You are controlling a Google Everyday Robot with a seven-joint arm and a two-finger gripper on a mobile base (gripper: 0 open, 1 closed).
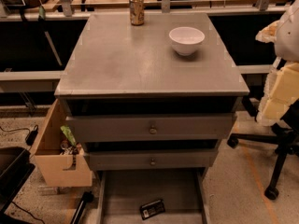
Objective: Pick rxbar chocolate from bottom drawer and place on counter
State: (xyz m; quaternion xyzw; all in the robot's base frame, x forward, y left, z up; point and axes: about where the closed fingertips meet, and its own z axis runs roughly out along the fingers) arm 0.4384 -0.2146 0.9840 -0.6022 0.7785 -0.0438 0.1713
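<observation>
On the left, below the left edge of the counter [140, 64], hangs a light wooden side box [58, 164] with some small items in it, one of them green. A drink can [136, 9] stands at the back of the counter, a little left of its middle. Under the front edge of the counter are two drawers with brass knobs, and under these the bottom drawer [117, 190] is pulled open. The rxbar chocolate [152, 209] lies flat on the drawer floor, near the front and slightly turned, touching no wall. A white bowl [186, 40] stands on the counter to the right of the middle. To the right of the counter is the wheeled base of an office chair [275, 146]. The gripper [280, 94] hangs there too, beside the right edge of the counter and well apart from the bar. I cannot tell how far it is open, and it holds no bar.

I think the step in hand is the reach into the drawer. The gripper should come down in front of the counter, clear of the upper drawer fronts, and turn to match the bar's angle. Because the bar is thin, it should close across the short side, very low. For placing, the front half of the counter is free.

The can has print and the bar has a pale label patch, but I can read no words on them.
</observation>
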